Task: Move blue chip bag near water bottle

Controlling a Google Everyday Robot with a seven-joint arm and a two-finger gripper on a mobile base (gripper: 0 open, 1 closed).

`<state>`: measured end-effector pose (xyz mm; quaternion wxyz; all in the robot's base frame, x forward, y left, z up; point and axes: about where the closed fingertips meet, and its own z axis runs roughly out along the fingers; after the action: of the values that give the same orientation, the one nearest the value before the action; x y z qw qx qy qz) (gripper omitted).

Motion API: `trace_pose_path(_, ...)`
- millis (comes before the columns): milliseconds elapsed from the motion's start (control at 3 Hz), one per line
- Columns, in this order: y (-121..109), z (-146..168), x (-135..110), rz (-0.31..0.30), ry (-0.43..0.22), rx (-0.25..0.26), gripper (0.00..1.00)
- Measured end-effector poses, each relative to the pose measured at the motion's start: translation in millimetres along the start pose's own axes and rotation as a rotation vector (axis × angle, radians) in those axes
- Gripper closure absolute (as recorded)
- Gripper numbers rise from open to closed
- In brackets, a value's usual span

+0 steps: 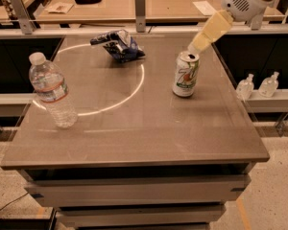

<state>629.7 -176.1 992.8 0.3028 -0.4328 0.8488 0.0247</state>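
Up at the top right, the gripper [197, 44] hangs on a slant from the white arm [245, 1], its pale yellow tip pointing down and to the left. It shows as a single yellow slab, so I cannot tell whether it is open or closed. The tip sits just over the top of the can [186, 74]; whether it touches the rim or hangs behind it is not clear.

The can is green and white and stands upright on the right half of the table [149, 138], just outside a thin ring of light [134, 87] on the top.

The bag [119, 44] lies to the left of the can, near the table's far edge, on the far arc of the ring. It is dark blue with pale patches, crumpled and lying flat. It is well apart from the gripper.

The bottle [53, 91] stands upright near the table's left edge, on the ring's left arc and well apart from the bag. It is clear, with a white cap and a red band on its label.

Past the table's right edge, two small clear bottles [245, 86] stand side by side on a lower ledge. Behind the table is a wooden desk [110, 13] with a metal post [140, 4] and a sheet of paper [204, 7].
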Motion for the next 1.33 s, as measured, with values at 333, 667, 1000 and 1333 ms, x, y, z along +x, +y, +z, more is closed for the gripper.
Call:
trace_pose_path(333, -11, 5, -26, 0.063, -0.113, 0.002, 0.0)
trace_pose_path(667, -22, 4, -62, 0.069, -0.255, 0.045, 0.0)
trace_pose_path(1000, -22, 4, -62, 0.069, -0.255, 0.045, 0.0)
trace_pose_path(1333, -21, 12, -66, 0.114, -0.269, 0.022, 0.0)
